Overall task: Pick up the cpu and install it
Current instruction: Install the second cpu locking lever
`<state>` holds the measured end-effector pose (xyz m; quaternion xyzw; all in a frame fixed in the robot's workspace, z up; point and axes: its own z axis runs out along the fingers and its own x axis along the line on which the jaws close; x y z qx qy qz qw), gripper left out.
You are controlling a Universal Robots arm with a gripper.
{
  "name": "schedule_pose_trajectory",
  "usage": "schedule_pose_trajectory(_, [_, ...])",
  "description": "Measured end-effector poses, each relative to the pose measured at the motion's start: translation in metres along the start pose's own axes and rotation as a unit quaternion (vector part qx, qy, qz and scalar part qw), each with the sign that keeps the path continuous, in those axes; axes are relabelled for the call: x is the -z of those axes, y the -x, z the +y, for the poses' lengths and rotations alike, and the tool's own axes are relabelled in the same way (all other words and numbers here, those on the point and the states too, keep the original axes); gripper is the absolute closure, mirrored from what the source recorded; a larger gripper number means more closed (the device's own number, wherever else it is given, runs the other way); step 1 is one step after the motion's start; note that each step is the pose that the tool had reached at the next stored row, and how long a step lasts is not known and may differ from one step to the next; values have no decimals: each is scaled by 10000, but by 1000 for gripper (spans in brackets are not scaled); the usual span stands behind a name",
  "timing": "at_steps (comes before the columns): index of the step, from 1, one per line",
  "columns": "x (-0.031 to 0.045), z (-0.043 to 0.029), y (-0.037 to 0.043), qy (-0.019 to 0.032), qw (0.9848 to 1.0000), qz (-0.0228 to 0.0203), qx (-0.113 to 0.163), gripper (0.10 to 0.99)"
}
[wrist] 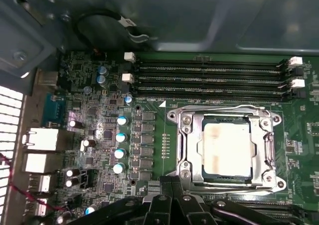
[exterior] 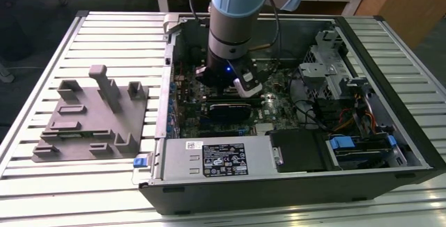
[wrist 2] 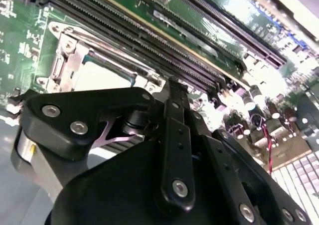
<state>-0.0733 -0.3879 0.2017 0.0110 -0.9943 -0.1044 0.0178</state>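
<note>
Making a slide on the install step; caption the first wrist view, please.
The cpu sits in its metal socket frame on the green motherboard, below the memory slots.

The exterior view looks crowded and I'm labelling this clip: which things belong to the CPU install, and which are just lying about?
Belongs to the job:
- cpu, seated in its motherboard socket frame
- gripper, low inside the open computer case

Just lying about:
- grey moulded tray on the table at the exterior view's left
- memory slots
- power supply
- drive bays
</note>
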Motion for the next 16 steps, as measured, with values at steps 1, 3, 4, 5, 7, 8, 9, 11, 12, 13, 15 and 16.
schedule_pose_trajectory(1, [20,4,-1,0,10000,0,0,980])
schedule_pose_trajectory(3, [55,12,-2,2,10000,0,0,980])
schedule_pose_trajectory(4, [70,15,-3,5,10000,0,0,980])
schedule_pose_trajectory(5, [89,19,-4,9,10000,0,0,980])
schedule_pose_trajectory(7, [132,28,-5,30,10000,-1,1,980])
schedule_pose_trajectory(8, [149,33,-5,34,10000,-1,1,980])
schedule_pose_trajectory(9, [172,38,-6,39,10000,-1,1,980])
schedule_pose_trajectory(11, [221,49,-8,57,10000,-1,2,980])
schedule_pose_trajectory(12, [244,54,-9,67,10000,-1,3,980])
schedule_pose_trajectory(13, [263,59,-9,72,10000,-2,3,980])
schedule_pose_trajectory(15, [284,63,-10,91,10000,-1,3,980])
schedule_pose_trajectory(16, [284,63,-10,101,9999,-2,3,980])
